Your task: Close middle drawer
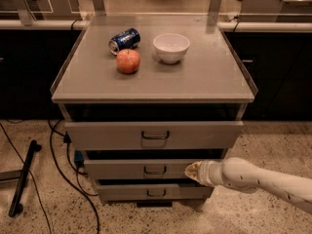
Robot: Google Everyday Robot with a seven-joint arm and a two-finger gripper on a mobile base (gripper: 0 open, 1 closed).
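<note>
The grey cabinet has three drawers. The middle drawer (126,169) is the second one, with a low flat front and a small dark loop handle (155,170). Its front sits a little behind the top drawer's front (107,134) and a little ahead of the lowest drawer (122,192). My gripper (191,171) comes in from the right on a white arm (253,177). Its pale tip rests against the right part of the middle drawer's front.
On the cabinet top (209,77) lie a blue can (124,39) on its side, a red apple (128,61) and a white bowl (171,47). Black cables (58,165) and a dark pole (23,177) lie on the speckled floor to the left.
</note>
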